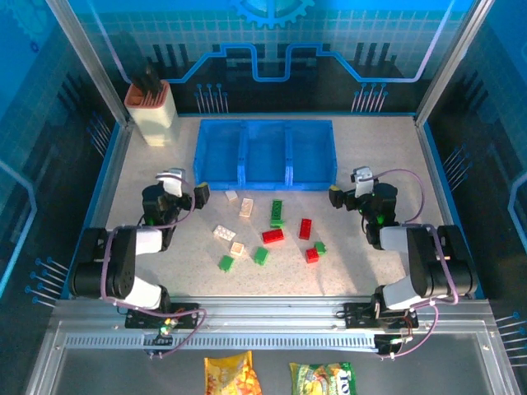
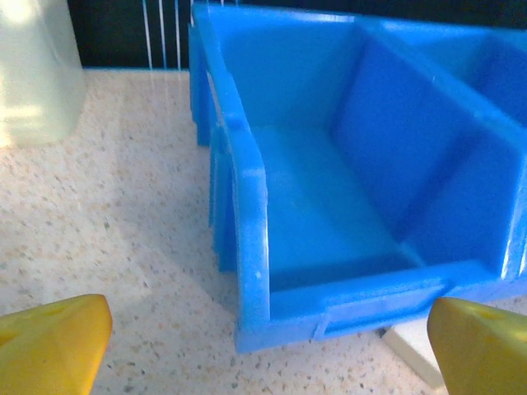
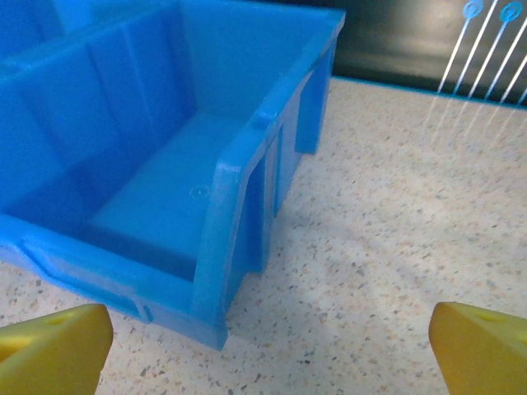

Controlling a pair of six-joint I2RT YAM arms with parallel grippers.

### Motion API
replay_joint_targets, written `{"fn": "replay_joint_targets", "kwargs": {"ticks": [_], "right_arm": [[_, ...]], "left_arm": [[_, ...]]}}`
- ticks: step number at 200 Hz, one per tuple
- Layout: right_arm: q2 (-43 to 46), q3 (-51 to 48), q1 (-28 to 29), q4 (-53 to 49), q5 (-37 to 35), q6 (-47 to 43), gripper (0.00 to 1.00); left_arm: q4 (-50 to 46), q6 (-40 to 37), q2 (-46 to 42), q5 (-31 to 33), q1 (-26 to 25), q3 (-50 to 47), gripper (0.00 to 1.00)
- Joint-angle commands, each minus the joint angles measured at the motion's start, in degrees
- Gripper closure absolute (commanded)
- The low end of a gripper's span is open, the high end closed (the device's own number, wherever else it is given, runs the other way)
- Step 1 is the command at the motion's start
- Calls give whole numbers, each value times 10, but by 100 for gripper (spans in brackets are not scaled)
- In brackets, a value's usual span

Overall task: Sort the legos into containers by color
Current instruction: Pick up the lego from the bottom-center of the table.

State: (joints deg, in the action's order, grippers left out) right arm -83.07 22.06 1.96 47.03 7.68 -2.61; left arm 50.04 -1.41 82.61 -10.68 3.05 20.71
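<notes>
— At the bottom corners of the left wrist view, your left claw point(image 2: 265, 350) shows its two yellow fingertips point(image 2: 53, 346) spread wide and released. Between them are the speckled counter point(image 2: 123, 247) and the near left corner of the blue containers point(image 2: 251, 189).

— Your right claw point(image 3: 268, 350) is the same: released, with a fingertip at each lower corner of its frame and nothing gripped. Beyond it, the right-hand end of the containers takes up the left half of that frame, with bare counter to the right.

— A cream brick point(image 2: 412, 350) pokes in at the lower right of the left wrist view, close under the containers' front wall. Whether it touches, I can't tell you.

— From above, your two claws sit just off the lower left and lower right corners of the containers.

— The legos point(image 1: 272, 235) lie scattered on the counter in the middle of the overhead frame, below the containers and between your claws. You have red, green and cream ones, all outside the compartments.

— A beige holder point(image 1: 155, 115) with an orange rim stands at the upper left, just beside the containers. Two snack packets point(image 1: 232, 374) lie at the bottom edge, below the arm bases.
</notes>
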Motion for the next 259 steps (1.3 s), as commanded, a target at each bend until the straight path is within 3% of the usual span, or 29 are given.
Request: {"fn": "replay_joint_targets", "kwargs": {"ticks": [1, 40, 66, 84, 135, 168, 207, 259], "right_arm": [[40, 8, 12, -52, -36, 0, 0], [91, 53, 31, -190, -85, 5, 0], [118, 111, 42, -341, -108, 24, 0], [128, 155, 51, -444, -116, 45, 1], [148, 245, 105, -662, -153, 130, 5], [142, 280, 153, -776, -186, 188, 8], [132, 325, 206, -881, -181, 241, 14], [116, 349, 291, -974, -197, 294, 16]], "left_arm": [[-35, 12, -45, 26, -2, -2, 1], [-138, 29, -105, 96, -22, 26, 1], [-263, 137, -145, 213, -24, 65, 1], [-349, 169, -174, 233, -24, 90, 1], [-589, 227, -237, 191, -23, 179, 1], [-711, 249, -243, 106, -23, 241, 1], [-823, 191, -226, 35, -23, 325, 1], [-849, 106, -193, 40, -23, 379, 1]]}}
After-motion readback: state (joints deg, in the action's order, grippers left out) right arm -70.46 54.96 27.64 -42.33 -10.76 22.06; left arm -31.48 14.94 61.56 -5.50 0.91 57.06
